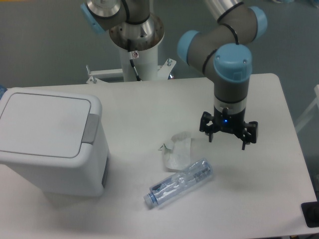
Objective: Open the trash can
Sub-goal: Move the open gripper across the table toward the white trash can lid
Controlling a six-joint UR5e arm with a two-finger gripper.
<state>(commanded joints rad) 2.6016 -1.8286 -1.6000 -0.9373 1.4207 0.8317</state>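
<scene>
Fixed camera: the trash can (50, 144) sits at the left of the frame with its flat lid (42, 124) down and the grey latch tab (90, 129) on the lid's right edge, facing the middle of the table (279, 199). The gripper (228, 139) hangs right of centre, well apart from the bin, jaws spread and holding nothing.

Likely trouble: a crumpled clear wrapper (178, 151) and a clear plastic bottle (180, 183) lie between the gripper and the bin. A low sweep leftward could drag either one along or roll the bottle off the near edge. The tab is narrow; a press landing on the lid beside it would probably not release the catch, and a sideways shove might slide the bin, whose left side runs to the frame's left edge.

Room: above the litter the way looks open. The robot's pedestal (137, 45) stands at upper centre, behind the table's far edge.
</scene>
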